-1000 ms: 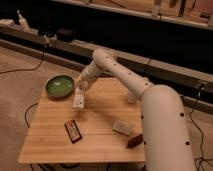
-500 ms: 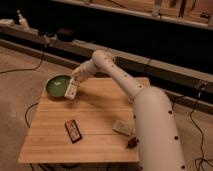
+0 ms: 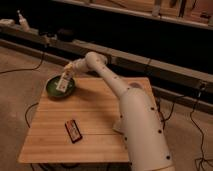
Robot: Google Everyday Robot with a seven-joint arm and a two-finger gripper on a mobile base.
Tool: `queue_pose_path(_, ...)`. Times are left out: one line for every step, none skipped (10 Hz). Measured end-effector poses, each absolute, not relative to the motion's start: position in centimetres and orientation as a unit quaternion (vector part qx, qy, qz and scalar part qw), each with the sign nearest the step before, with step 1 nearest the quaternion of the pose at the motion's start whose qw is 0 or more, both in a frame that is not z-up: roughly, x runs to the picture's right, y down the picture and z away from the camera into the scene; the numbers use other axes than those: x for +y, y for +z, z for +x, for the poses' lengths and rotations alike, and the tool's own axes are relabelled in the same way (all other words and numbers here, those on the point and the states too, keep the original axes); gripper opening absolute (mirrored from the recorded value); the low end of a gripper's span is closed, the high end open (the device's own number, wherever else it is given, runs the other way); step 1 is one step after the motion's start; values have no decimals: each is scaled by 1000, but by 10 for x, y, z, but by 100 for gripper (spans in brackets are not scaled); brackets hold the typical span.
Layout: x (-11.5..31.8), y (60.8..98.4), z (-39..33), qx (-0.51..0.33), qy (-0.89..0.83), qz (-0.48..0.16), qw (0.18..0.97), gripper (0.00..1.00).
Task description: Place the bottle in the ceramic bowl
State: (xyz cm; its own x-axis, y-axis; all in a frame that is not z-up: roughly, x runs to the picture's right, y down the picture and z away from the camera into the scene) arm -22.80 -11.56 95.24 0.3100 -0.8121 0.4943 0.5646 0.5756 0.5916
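Observation:
The green ceramic bowl [image 3: 56, 89] sits at the far left corner of the wooden table [image 3: 95, 115]. The white bottle [image 3: 63, 82] with a darker label hangs tilted just over the bowl's right half. My gripper [image 3: 67, 74] is at the end of the long white arm, directly above the bowl, and is opening. I cannot tell whether the bottle's lower end touches the bowl.
A flat red-and-black box [image 3: 73, 131] lies near the table's front left. My white arm [image 3: 135, 115] covers the table's right side. Dark cables run over the floor on both sides, and a long dark bench stands behind the table.
My gripper has carried the bottle to the left and farther back, from above the table's middle to over the bowl. The view has not shifted.

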Motion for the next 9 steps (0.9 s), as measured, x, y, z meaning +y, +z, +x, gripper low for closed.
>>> queue_pose_path(-113, 957, -234, -400, -426, 162, 796, 62)
queue_pose_path(-107, 960, -240, -402, -426, 161, 794, 65)
queue_pose_path(-103, 962, -243, -400, -434, 158, 792, 65)
queue_pose_path(-93, 966, -245, -396, -449, 145, 788, 65)
queue_pose_path(-89, 966, -247, -395, -455, 140, 786, 65)
queue_pose_path(-89, 967, -246, -394, -455, 140, 786, 65)
queue_pose_path(-90, 967, -246, -394, -454, 140, 787, 65)
queue_pose_path(-90, 967, -244, -394, -454, 140, 787, 65)
queue_pose_path(-90, 967, -245, -394, -454, 140, 787, 65)
